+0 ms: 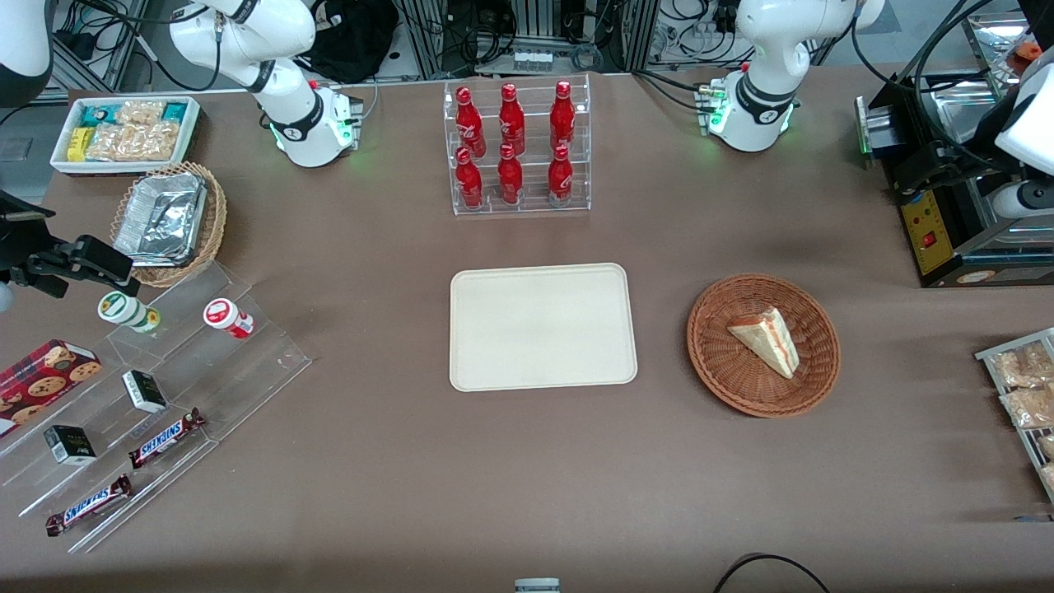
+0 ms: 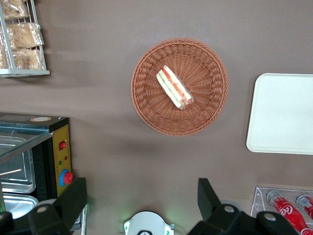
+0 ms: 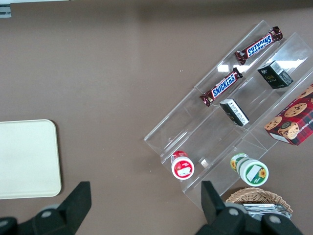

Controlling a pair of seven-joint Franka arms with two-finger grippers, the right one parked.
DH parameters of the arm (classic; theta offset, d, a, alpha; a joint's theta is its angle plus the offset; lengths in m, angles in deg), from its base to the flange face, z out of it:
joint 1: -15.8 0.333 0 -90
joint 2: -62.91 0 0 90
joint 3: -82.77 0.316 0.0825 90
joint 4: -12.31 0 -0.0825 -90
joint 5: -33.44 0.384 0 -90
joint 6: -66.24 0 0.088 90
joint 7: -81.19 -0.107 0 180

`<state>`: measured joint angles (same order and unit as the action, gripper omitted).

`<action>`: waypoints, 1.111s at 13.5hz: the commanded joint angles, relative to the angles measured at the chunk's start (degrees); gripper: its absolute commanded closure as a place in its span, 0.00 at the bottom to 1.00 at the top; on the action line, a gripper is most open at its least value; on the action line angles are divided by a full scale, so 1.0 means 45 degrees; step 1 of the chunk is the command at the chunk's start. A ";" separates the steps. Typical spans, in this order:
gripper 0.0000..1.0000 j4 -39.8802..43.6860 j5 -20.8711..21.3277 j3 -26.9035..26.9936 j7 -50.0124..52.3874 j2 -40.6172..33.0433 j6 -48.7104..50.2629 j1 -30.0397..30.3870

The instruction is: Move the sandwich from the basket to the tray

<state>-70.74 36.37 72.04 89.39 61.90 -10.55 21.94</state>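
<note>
The sandwich (image 1: 767, 340) (image 2: 174, 88), a pale wedge with red and green filling on its cut edge, lies in the round brown wicker basket (image 1: 725, 375) (image 2: 205, 105) toward the working arm's end of the table. The cream rectangular tray (image 1: 543, 325) (image 2: 281, 112) lies bare beside the basket, at mid-table. My left gripper (image 2: 142, 196) hangs high over the table, farther from the front camera than the basket and near its own arm's base (image 2: 146, 226). Its fingers (image 2: 73, 196) stand wide open with nothing between them.
A clear rack of red bottles (image 1: 515, 148) stands farther back than the tray. A black machine with a yellow panel (image 1: 926, 231) (image 2: 61, 156) and a rack of snack packets (image 1: 1021, 387) (image 2: 22, 36) flank the basket at the working arm's end.
</note>
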 commanded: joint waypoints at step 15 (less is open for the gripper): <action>0.00 -0.4663 0.0072 0.0080 0.6039 0.1728 -0.6288 0.0023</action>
<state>-85.26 36.62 72.50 109.48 71.04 -33.40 22.10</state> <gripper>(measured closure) 0.000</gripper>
